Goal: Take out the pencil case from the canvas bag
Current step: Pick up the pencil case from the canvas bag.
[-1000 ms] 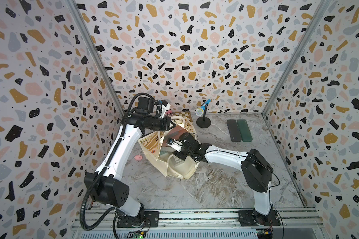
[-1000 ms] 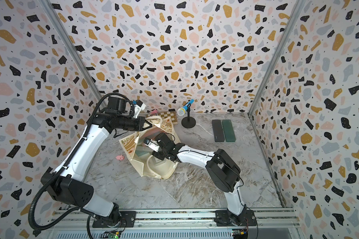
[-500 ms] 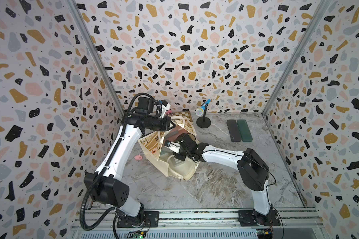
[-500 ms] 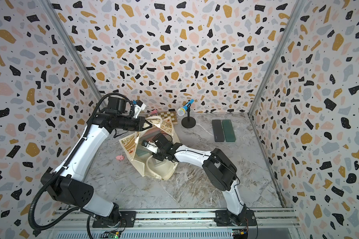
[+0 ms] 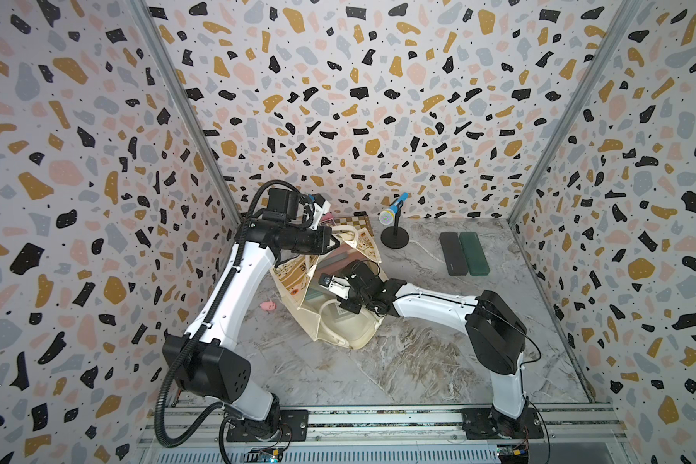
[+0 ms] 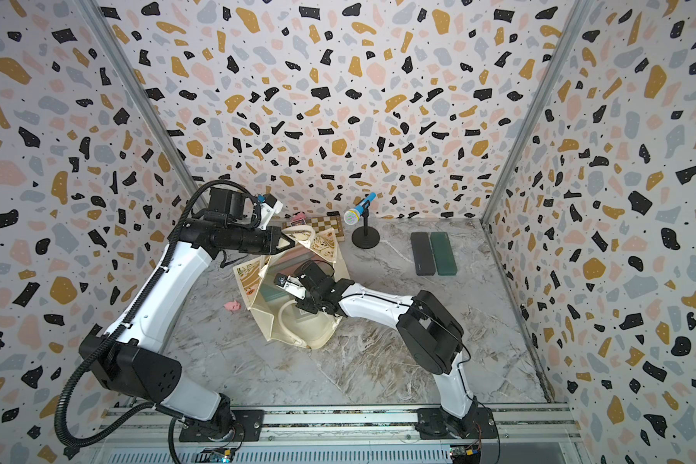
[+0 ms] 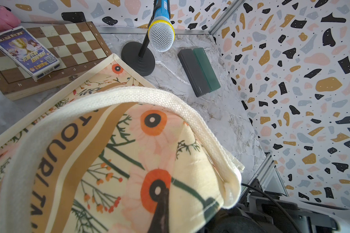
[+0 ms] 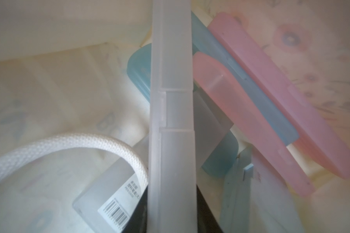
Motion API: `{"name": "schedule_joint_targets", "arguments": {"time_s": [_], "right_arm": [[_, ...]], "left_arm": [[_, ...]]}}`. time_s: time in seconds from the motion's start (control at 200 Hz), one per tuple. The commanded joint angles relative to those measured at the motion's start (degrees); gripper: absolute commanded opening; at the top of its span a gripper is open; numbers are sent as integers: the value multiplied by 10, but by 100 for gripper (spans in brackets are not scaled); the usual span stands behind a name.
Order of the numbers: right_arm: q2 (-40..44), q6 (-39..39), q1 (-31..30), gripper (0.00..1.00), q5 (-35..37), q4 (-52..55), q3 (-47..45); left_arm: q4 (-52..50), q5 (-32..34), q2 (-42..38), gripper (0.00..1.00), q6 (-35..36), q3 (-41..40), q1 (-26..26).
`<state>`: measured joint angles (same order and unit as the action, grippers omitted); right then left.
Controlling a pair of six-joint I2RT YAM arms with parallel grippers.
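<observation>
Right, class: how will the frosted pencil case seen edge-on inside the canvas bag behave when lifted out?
Probably stiff: the frosted pencil case shows straight, moulded edges. Likely light, being thin translucent plastic. Its smooth sides may slip, and the handle of the canvas bag could snag.

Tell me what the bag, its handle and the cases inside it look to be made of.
Canvas bag: matte woven cloth, printed; it folds softly. Handle: thick cream webbing, coarse visible weave, probably cotton. Frosted case: likely translucent plastic, moulded seams, things show through dimly. Pink case and blue case: same satiny, semi-clear plastic, seemingly.
</observation>
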<state>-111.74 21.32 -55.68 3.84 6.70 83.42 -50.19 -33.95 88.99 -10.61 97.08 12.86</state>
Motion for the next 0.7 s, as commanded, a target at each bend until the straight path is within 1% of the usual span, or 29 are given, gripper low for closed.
{"name": "schedule_joint_targets", "arguments": {"time_s": [0.0, 0.05, 0.27, 0.521, 0.696], "right_arm": [[63, -9, -7, 18, 24, 4, -15], [77, -14, -8, 16, 25, 1, -25], [128, -38, -10, 16, 19, -5, -65], [204, -91, -10, 13, -37, -24, -123], [256, -127, -4, 9, -49, -29, -159]], "left_arm": [[14, -7, -24, 0, 4, 7, -4], [13, -5, -24, 0, 4, 7, -4], [12, -1, -23, 0, 3, 8, -8], [10, 18, -23, 0, 4, 4, -13], [7, 27, -20, 0, 3, 7, -15]]}}
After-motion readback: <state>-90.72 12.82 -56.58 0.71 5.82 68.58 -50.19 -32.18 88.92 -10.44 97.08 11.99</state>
